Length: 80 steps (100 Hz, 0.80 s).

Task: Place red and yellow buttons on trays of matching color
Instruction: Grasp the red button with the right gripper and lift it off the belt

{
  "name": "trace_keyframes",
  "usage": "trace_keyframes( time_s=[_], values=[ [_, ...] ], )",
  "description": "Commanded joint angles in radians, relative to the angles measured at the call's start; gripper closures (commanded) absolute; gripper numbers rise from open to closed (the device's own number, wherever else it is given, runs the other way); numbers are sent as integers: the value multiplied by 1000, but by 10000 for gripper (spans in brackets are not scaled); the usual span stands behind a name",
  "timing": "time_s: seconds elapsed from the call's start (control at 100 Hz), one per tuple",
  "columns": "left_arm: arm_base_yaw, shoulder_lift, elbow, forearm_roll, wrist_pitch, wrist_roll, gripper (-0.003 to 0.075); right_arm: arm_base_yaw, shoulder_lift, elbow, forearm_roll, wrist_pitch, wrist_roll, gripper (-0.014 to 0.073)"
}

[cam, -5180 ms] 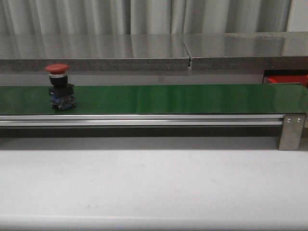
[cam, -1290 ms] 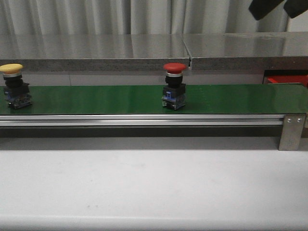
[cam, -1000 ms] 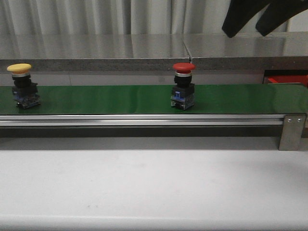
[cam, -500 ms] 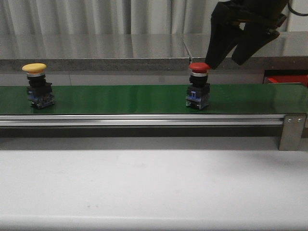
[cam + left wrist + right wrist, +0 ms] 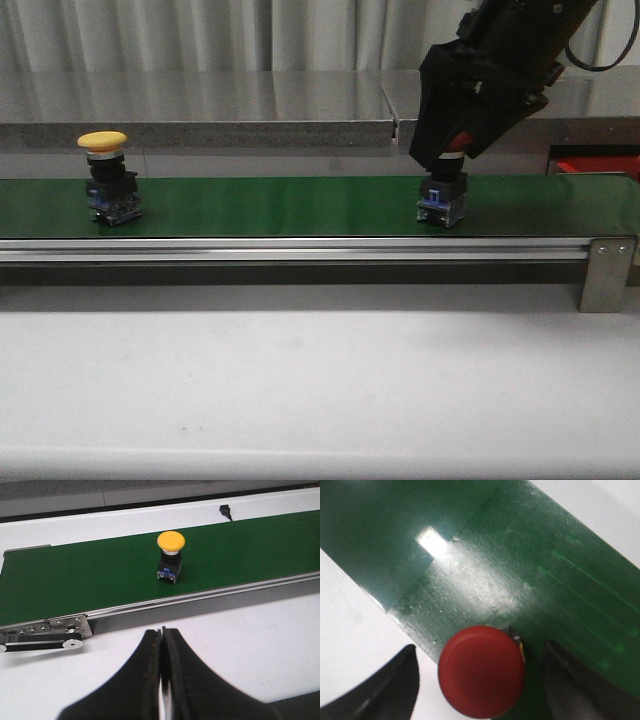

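A red button (image 5: 443,198) stands on the green belt (image 5: 280,205) right of centre. My right gripper (image 5: 452,150) is down over it and hides most of its cap. In the right wrist view the red cap (image 5: 481,671) lies between the two spread fingers (image 5: 395,690), with gaps on both sides; the gripper (image 5: 480,682) is open. A yellow button (image 5: 108,175) stands upright on the belt at the left. The left wrist view shows this yellow button (image 5: 170,555) beyond my left gripper (image 5: 162,630), which is shut on nothing above the white table. The yellow tray is out of view.
A red shape (image 5: 597,165), perhaps the red tray, shows behind the belt's right end. A steel bracket (image 5: 605,272) closes the conveyor rail at the right. A grey metal shelf (image 5: 200,105) runs behind the belt. The white table (image 5: 320,390) lies in front.
Both buttons have travelled right along the belt. My right gripper came down from the upper right and now straddles the red button's cap.
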Motion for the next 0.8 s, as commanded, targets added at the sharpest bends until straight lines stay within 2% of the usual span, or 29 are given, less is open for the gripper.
trace_keyframes(
  time_s=[0.0,0.1,0.22,0.48,0.79],
  values=[
    [-8,-3,-26,-17,-62,-1,741,2,-43,-33,29,-41,-21,193],
    [-8,-3,-26,-17,-62,-1,741,2,-43,-33,27,-41,-22,351],
    [-8,-3,-26,-17,-62,-1,741,-1,-50,-33,27,-47,-22,446],
    [-8,-3,-26,-17,-62,-1,741,-55,-132,-36,29,-105,-22,452],
    [-8,-3,-26,-17,-62,-1,741,-246,-196,-36,34,-128,1,452]
  ],
)
